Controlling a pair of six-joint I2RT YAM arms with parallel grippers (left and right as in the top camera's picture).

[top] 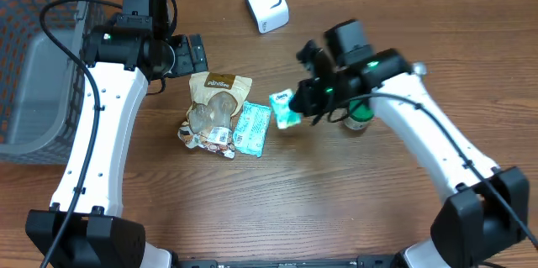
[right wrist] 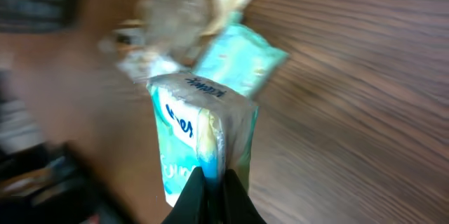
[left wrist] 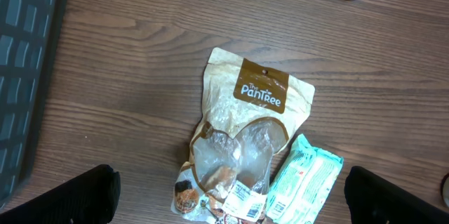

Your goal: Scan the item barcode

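Two arms at work over a wooden table [top: 336, 201]. The right arm reaches in from the near right corner, elbow bent and forearm angled toward the centre. There the right gripper [top: 304, 100] is pinched fully closed on the thin edge of a small teal-and-white plastic-wrapped packet [top: 284, 108]. In the blurred wrist view the packet [right wrist: 200, 136] stands upright above the closed fingertips [right wrist: 200, 199].

It is held just right of a flat teal wrapped pack [top: 250, 128], which lies against a crumpled brown "PanTree" pouch with a clear window [top: 217, 104]. A white box-shaped barcode scanner [top: 266, 2] sits well apart at the far edge.

The left arm rises along the left side, its wrist turned inward over the pouch. The left gripper [top: 193, 52] is spread wide and empty, with its black fingers [left wrist: 77, 196] at the lower corners of its own view. A grey mesh basket [top: 38, 75] sits at far left.
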